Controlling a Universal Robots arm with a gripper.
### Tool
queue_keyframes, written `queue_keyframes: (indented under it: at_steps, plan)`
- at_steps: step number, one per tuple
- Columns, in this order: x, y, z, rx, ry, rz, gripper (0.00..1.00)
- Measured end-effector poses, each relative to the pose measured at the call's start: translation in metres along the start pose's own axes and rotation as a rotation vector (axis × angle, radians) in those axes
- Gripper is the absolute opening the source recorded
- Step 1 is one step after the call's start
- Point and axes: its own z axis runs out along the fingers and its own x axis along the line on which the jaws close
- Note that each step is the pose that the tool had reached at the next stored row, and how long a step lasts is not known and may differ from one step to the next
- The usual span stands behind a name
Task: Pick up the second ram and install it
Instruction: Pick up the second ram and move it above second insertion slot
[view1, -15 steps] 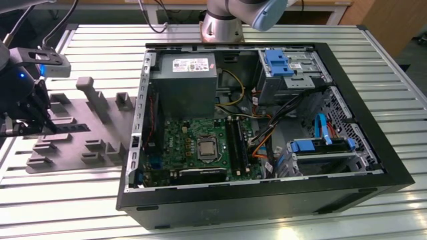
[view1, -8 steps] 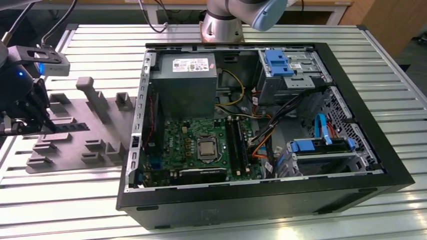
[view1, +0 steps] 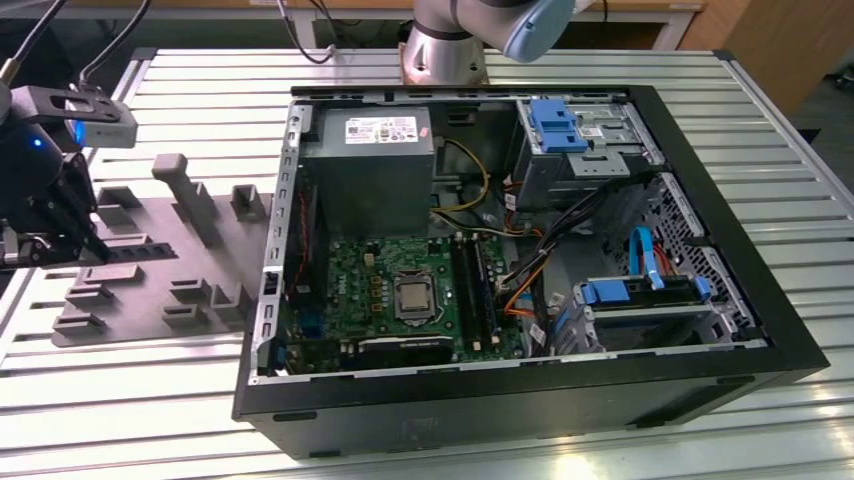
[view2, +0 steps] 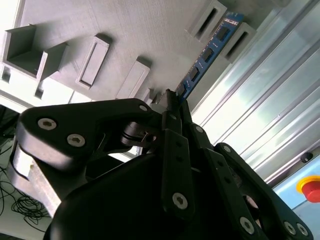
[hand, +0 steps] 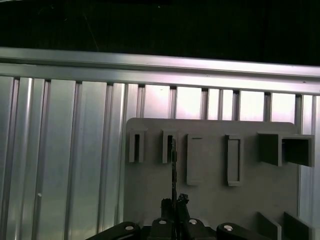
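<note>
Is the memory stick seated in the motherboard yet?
No: in the second wrist view the memory stick is held between the jaws over the grey fixture.

Even indoor light, glare on metal table slats (view2: 270, 85), soft shadows

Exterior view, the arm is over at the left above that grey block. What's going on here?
The gripper is shut on the second ram, holding the stick by one end over the grey fixture, which lies beside the open computer case. The ram is not yet at the motherboard sockets inside the case.
</note>
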Motion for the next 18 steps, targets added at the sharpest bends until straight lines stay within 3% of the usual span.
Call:
queue_keyframes:
  at_steps: [18]
  plan:
    - [-0.0003, 0.0002, -0.0130, 0.0000, 0.0000, 0.000, 0.14]
